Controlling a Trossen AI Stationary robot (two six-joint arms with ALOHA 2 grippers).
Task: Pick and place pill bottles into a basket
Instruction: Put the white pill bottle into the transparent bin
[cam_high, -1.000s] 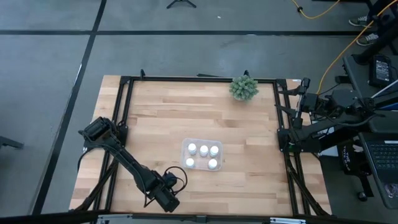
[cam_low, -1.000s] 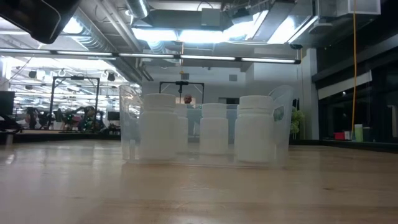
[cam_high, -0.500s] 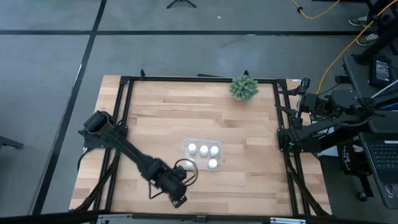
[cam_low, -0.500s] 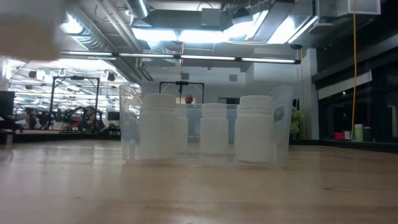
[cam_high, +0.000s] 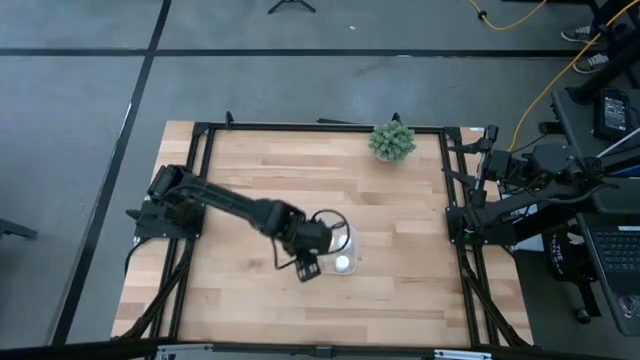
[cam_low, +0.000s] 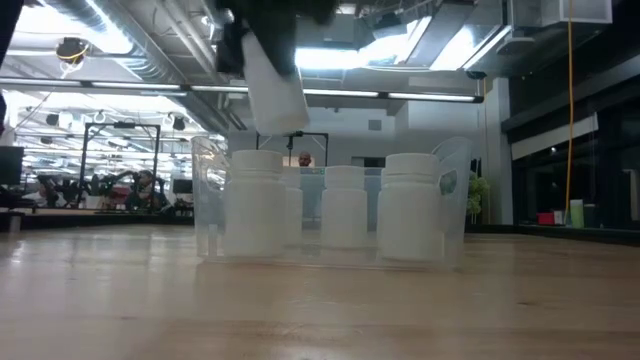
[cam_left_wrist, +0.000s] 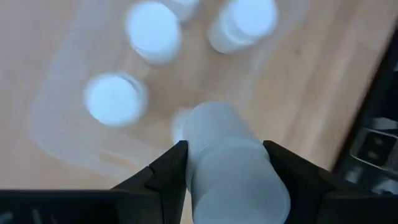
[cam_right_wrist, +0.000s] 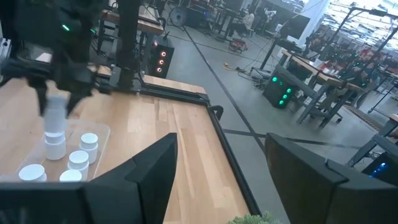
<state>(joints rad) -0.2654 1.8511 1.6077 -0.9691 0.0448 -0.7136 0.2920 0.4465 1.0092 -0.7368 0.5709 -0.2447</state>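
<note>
With five small white capped pill bottles (cam_right_wrist: 89, 142) in clear shallow plastic basket (cam_low: 455, 190), we hold sixth bottle (cam_left_wrist: 233, 165) in left end effector (cam_left_wrist: 225, 163), clenched, above basket; drop left. Right end effector (cam_right_wrist: 217, 163) spread, idle off counter.

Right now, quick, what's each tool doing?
Left tool: shut on a pill bottle, above the basket.
Right tool: open, empty, parked at the table's right edge.

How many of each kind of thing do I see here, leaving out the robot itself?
pill bottles: 6, one of them held in the left gripper
basket: 1
green plant: 1
Total: 8
</note>
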